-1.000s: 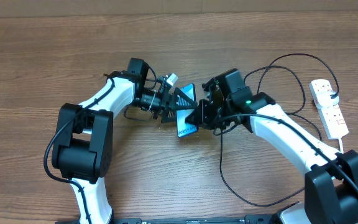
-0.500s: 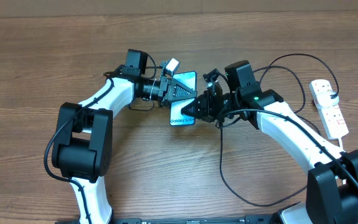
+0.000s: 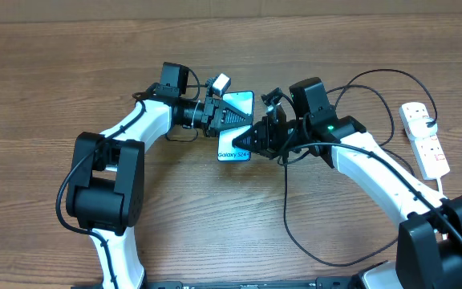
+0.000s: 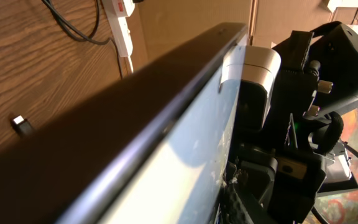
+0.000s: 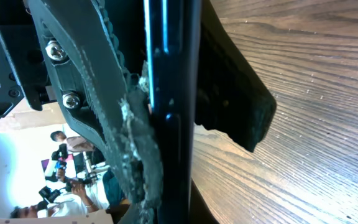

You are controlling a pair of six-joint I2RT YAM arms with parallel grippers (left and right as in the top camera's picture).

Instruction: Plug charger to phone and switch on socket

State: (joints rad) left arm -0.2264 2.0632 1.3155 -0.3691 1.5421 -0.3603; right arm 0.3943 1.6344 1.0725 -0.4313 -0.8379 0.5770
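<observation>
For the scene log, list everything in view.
phone: one, light blue screen with a dark edge, mid-table between both tools
charger cable: one, black, looping over the table's right half
power strip: one, white with red switches, far right, a black plug in it
table: one, brown wood grain, under everything
left arm: one, white and black, reaching in from the left
right arm: one, white and black, reaching in from the right
left tool: one, black, shut on the phone
right tool: one, black, shut on the phone
</observation>
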